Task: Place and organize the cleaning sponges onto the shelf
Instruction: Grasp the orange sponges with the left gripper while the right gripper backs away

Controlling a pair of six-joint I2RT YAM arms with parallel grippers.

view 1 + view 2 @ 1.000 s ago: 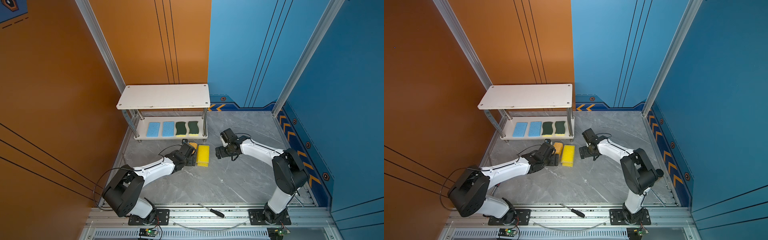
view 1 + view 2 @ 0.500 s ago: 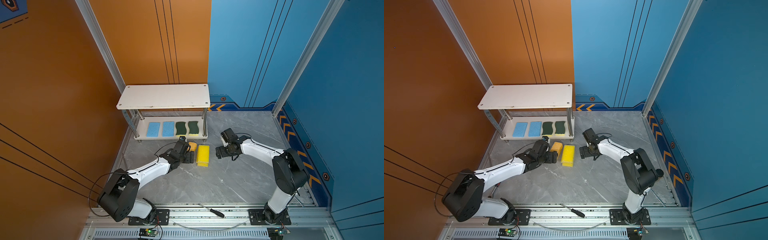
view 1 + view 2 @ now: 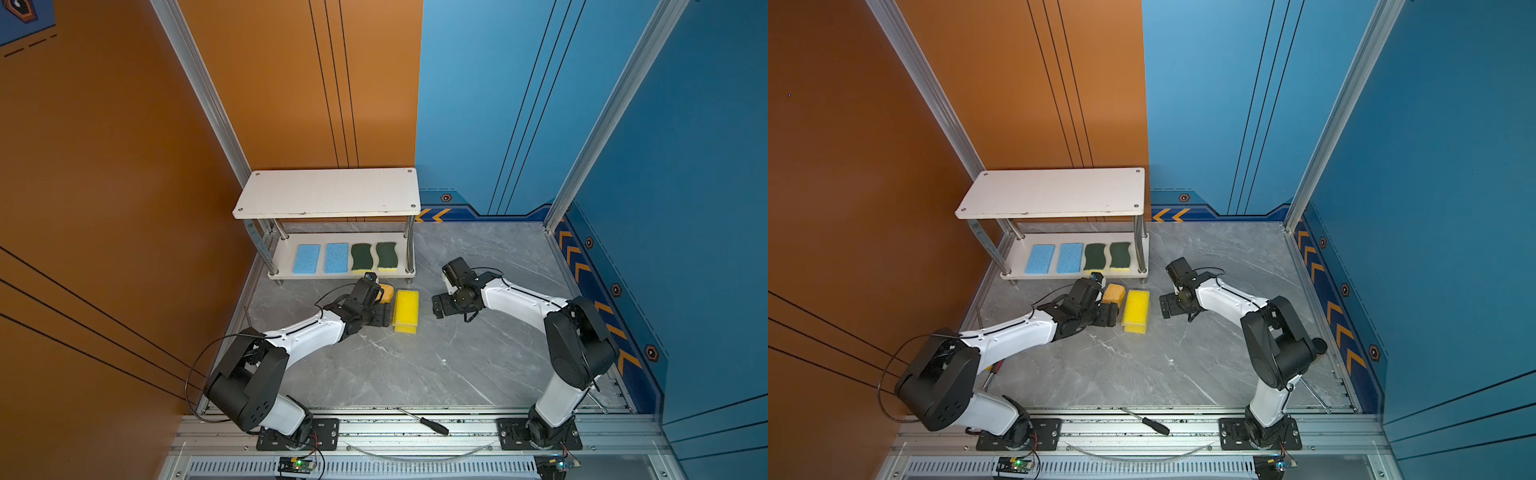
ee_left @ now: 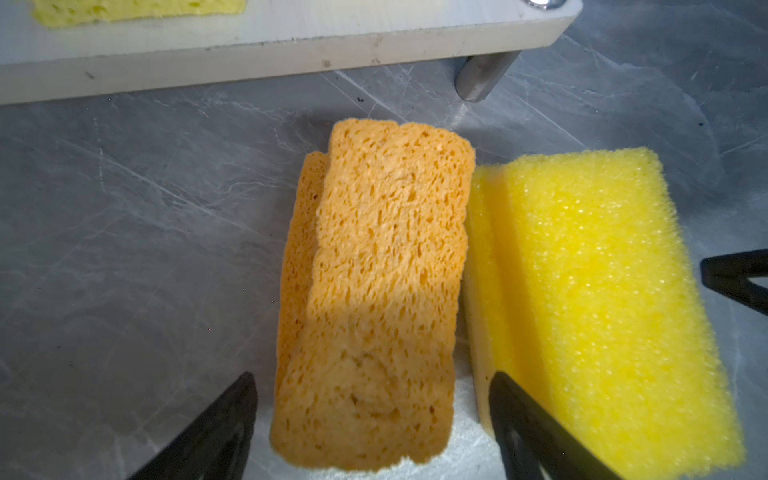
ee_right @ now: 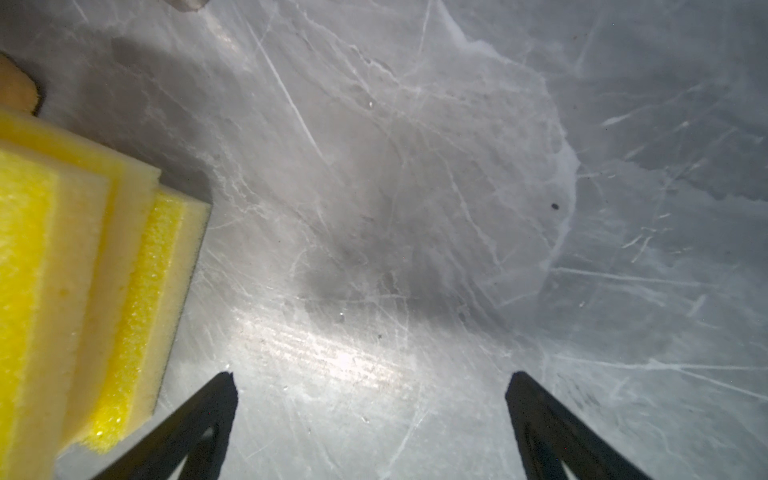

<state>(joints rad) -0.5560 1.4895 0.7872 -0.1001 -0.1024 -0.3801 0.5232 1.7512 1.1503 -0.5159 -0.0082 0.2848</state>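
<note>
A grey marble-patterned tabletop [image 3: 415, 365] spreads beneath the left gripper [image 3: 385, 311] and the right gripper [image 3: 437, 308]. Well behind both grippers, a black-handled metal screwdriver [image 3: 424, 422] lies on a silver aluminium rail [image 3: 469, 428]. Far ahead of them stand an orange wall panel [image 3: 291, 83] and a blue wall panel [image 3: 498, 104].

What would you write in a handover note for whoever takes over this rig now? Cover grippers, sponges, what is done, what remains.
Left gripper: open, jaws either side of the two stacked orange sponges, not closed.
Right gripper: open, empty, over bare table beside the yellow sponges.
Done: two blue sponges and two green sponges lie in a row on the lower board of the shelf.
To do: orange and yellow stacks, both on the table before the shelf; top board bare.
</note>
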